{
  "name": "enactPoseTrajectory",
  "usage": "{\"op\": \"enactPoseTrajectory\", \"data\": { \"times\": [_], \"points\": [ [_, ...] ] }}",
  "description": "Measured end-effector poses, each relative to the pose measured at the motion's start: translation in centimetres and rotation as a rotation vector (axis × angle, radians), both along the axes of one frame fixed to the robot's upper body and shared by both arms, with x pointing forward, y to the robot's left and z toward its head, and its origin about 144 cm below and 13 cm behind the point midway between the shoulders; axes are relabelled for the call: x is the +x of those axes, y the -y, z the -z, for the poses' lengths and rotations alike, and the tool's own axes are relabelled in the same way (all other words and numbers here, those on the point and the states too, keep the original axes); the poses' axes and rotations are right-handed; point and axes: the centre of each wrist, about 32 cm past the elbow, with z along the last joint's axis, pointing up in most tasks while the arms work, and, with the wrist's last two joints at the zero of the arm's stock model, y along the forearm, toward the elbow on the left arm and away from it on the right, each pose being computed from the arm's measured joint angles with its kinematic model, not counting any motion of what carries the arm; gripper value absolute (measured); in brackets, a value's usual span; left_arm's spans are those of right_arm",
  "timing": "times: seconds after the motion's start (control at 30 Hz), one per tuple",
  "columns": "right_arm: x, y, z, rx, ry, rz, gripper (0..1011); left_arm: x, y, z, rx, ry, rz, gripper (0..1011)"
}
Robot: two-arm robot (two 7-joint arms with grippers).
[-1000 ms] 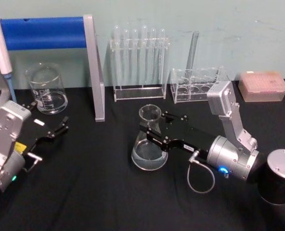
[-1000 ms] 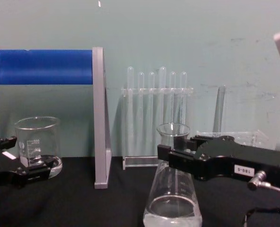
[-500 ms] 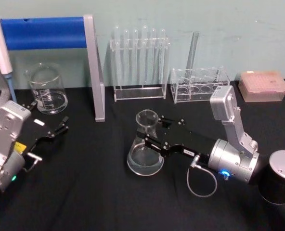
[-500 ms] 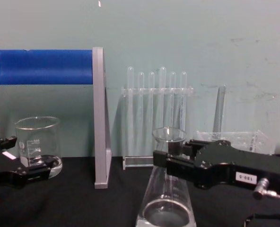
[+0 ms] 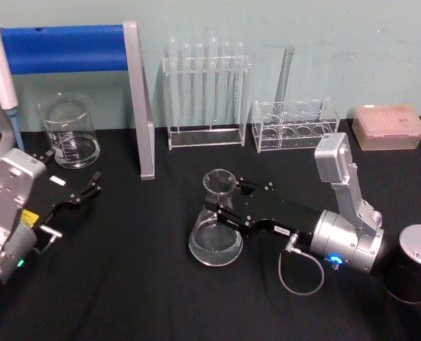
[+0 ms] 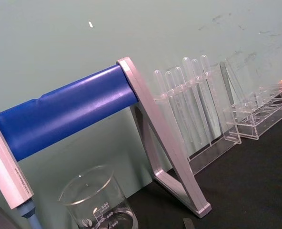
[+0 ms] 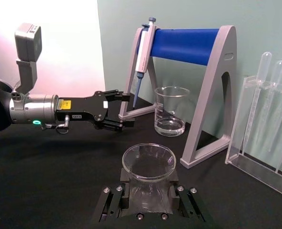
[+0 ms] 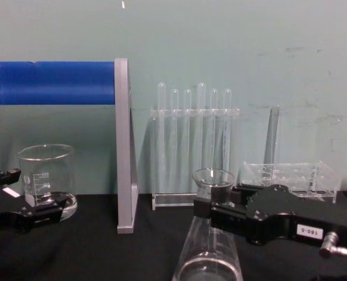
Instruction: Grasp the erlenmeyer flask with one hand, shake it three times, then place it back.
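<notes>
At centre, my right gripper (image 5: 225, 198) clamps the flask (image 5: 214, 243) by its neck; my left gripper (image 5: 92, 186) rests, fingers apart, near the beaker (image 5: 70, 135).

Pale green wall (image 5: 353, 28) behind black tabletop (image 5: 139, 284)

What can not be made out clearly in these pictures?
- Base of the erlenmeyer flask: cut off by the bottom edge in the chest view, so its contact with the table is unclear.
- Its graduation marks: too faint to read in the head view.
- Where the right gripper presses the neck: covered by the flask's lip in the right wrist view.
- Parked left gripper: body cut off by the left edge, chest view.
</notes>
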Motion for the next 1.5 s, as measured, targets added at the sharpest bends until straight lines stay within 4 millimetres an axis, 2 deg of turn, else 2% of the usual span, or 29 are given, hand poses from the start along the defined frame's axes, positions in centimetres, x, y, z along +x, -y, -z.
{"op": "enactPoseTrajectory", "data": {
  "times": [1.5],
  "points": [
    [1.3, -0.4, 0.5, -0.019, -0.030, -0.026, 453, 0.0, 0.0, 0.0, 0.000, 0.000, 0.000, 1001]
  ]
}}
